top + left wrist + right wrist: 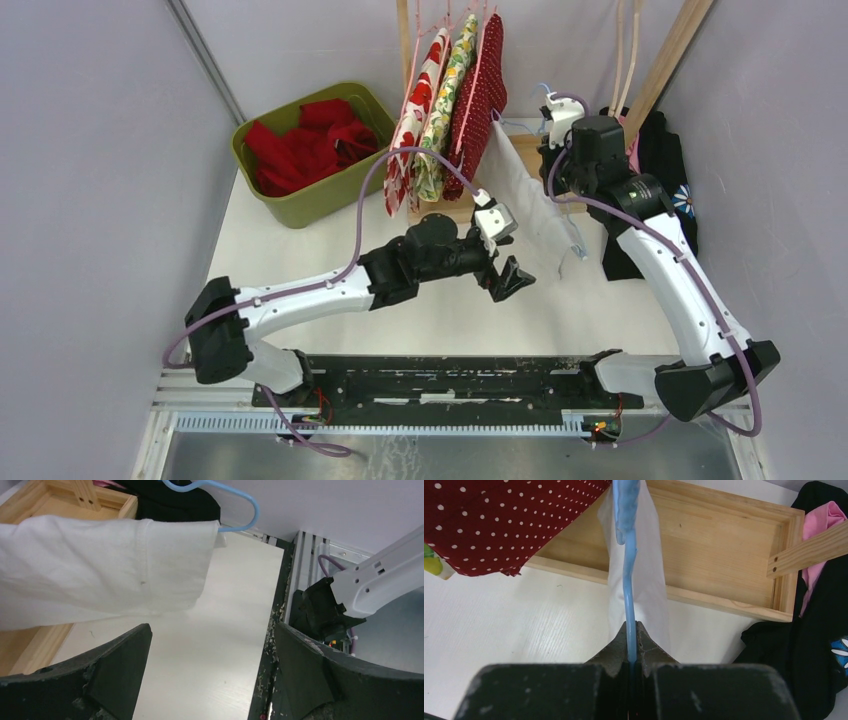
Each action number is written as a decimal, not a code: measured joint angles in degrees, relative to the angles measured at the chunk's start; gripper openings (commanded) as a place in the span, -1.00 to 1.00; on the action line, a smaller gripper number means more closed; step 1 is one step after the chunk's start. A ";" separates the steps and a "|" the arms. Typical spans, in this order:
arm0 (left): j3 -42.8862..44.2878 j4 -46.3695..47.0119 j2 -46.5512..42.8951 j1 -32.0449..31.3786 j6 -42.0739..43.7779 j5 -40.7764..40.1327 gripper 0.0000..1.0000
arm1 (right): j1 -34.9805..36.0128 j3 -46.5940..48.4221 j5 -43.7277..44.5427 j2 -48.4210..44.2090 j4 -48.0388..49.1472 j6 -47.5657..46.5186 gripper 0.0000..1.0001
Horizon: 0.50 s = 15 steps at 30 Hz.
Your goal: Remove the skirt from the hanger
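While clamped on blue hanger (628, 580), right gripper (632, 630) above wooden tray (724, 555), white skirt (100, 565) draped over hanger, hanging over table (225, 605), left gripper (212, 650) spread wide, 2 fingers (115, 665) empty, near skirt end.

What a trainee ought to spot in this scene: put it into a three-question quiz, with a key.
1. Fill the gap: the olive-green plastic bin holds ___ cloths.
2. True or false: the left gripper is shut on the white fabric skirt.
3. Pick one: the right gripper is shut on A) the light blue plastic hanger, B) the bin's rim, C) one of the cloths.

Key: 1 red. 2 false, because its jaws stand wide open just short of the skirt. 3 A.
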 measured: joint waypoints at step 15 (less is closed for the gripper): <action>10.14 12.00 23.34 -3.28 -3.17 -18.49 0.98 | 0.07 1.36 -0.07 1.20 0.92 0.42 -0.98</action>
